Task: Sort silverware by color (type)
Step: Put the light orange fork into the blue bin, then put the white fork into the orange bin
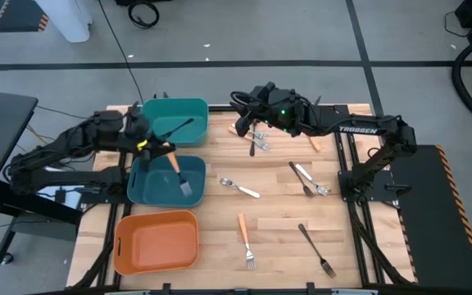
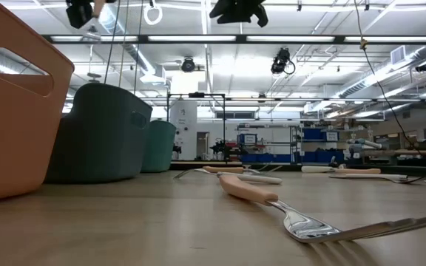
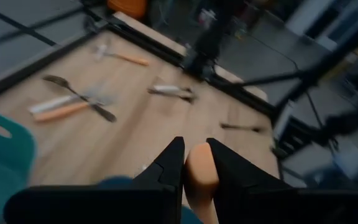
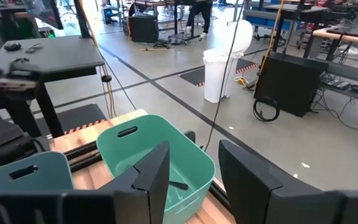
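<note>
Left jaws [image 3: 194, 163] clamped on the orange handle of a wood-handled fork [image 1: 179, 174], poised above the dark teal plastic bin [image 1: 142, 190] with the fork's metal head still above it, close to the bin's right wall. Just behind, touching edge to edge, a lighter teal plastic bin [image 1: 199, 108] with one all-black utensil [image 1: 175, 128] lying diagonally in it; in front, an orange plastic bin [image 1: 129, 250] hard against the left front corner of the wooden surface [image 1: 277, 221]. Right jaws [image 4: 191, 168] held partly open with nothing between them, raised near the back edge of the surface, right of the lighter teal bin and above a small cluster of silverware [image 1: 257, 141]. Elsewhere, loose pieces spread over the right half: a cream-handled silver spoon [image 1: 239, 188] near the middle, a side-by-side black and cream pair [image 1: 307, 179] toward the right edge, an orange-handled fork [image 1: 245, 238] and a black fork [image 1: 315, 249] near the front edge, a short orange piece [image 1: 315, 144] by the right arm. Bare wood between the bins and the centre spoon, and along the front between the orange bin and the orange-handled fork.
</note>
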You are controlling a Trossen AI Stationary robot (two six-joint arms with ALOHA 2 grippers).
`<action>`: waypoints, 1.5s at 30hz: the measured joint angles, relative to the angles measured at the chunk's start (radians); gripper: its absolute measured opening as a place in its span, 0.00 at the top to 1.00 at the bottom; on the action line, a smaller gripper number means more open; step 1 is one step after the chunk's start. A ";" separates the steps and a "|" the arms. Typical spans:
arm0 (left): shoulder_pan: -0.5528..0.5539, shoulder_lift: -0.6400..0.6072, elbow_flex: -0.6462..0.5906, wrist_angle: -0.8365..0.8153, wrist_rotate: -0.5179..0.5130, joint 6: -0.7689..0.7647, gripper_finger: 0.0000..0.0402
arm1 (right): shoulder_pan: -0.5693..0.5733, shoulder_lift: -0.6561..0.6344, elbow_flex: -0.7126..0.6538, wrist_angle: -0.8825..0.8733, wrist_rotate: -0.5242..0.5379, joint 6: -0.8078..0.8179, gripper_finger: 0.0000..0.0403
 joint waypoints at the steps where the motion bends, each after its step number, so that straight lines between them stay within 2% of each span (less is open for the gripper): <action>1: 0.000 -0.002 0.000 -0.022 0.016 0.013 0.85 | -0.001 0.000 0.000 0.000 0.000 0.001 0.64; 5: 0.000 0.003 0.000 -0.168 0.015 0.090 0.84 | -0.009 0.000 0.000 -0.001 0.000 0.008 0.64; 10: 0.001 0.034 0.000 -0.348 -0.113 0.204 0.85 | -0.014 0.000 0.000 -0.002 0.000 0.010 0.64; 17: 0.000 0.092 0.000 -0.413 -0.119 0.331 0.83 | -0.025 0.001 0.000 -0.002 0.000 0.009 0.64; 24: 0.000 0.181 0.000 -0.418 -0.165 0.418 0.80 | -0.044 0.001 -0.001 -0.002 0.000 0.010 0.64; 34: 0.000 0.240 0.000 -0.412 -0.167 0.412 0.71 | -0.055 0.001 -0.001 -0.083 0.000 0.037 0.64; 41: 0.000 0.236 0.001 -0.213 -0.167 0.380 0.71 | -0.056 0.002 -0.001 -0.178 -0.006 0.087 0.64; 45: 0.000 0.236 0.001 -0.197 -0.167 0.377 0.71 | -0.056 0.002 -0.001 -0.233 -0.038 0.092 0.64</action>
